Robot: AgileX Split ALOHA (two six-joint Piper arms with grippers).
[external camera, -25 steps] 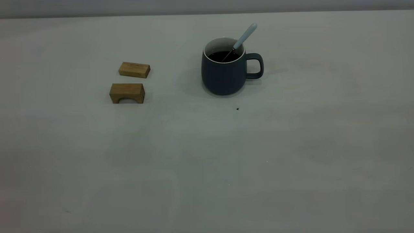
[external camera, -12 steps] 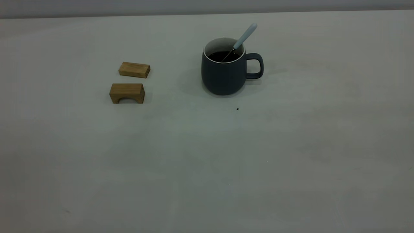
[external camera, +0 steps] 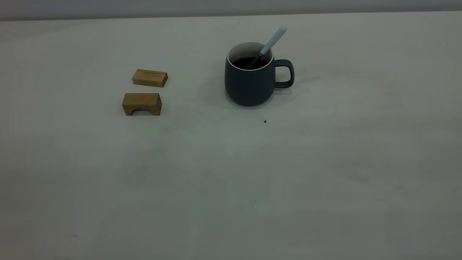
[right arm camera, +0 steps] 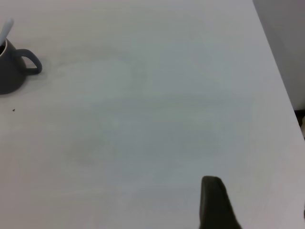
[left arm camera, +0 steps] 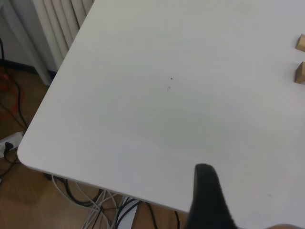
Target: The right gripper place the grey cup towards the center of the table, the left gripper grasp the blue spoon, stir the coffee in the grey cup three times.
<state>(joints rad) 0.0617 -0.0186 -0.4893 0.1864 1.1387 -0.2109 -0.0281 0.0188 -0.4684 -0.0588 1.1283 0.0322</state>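
The grey cup (external camera: 249, 85) stands upright on the table (external camera: 231, 173), right of centre at the back, its handle pointing right. Dark coffee (external camera: 249, 63) fills it. The blue spoon (external camera: 273, 39) leans in the cup against the rim, handle up and to the right, with nothing holding it. Neither arm appears in the exterior view. In the left wrist view my left gripper (left arm camera: 252, 210) shows one black finger (left arm camera: 206, 191) over the table's front edge, nothing beside it. My right gripper (right arm camera: 257, 202) hovers over bare table far from the cup (right arm camera: 10, 71) and spoon (right arm camera: 5, 29), holding nothing.
Two brown wooden blocks, one flat (external camera: 149, 78) and one arched (external camera: 142, 104), lie left of the cup. A dark speck (external camera: 265, 121) sits in front of the cup. The left wrist view shows the table's corner (left arm camera: 21, 152) with cables (left arm camera: 90, 210) on the floor below.
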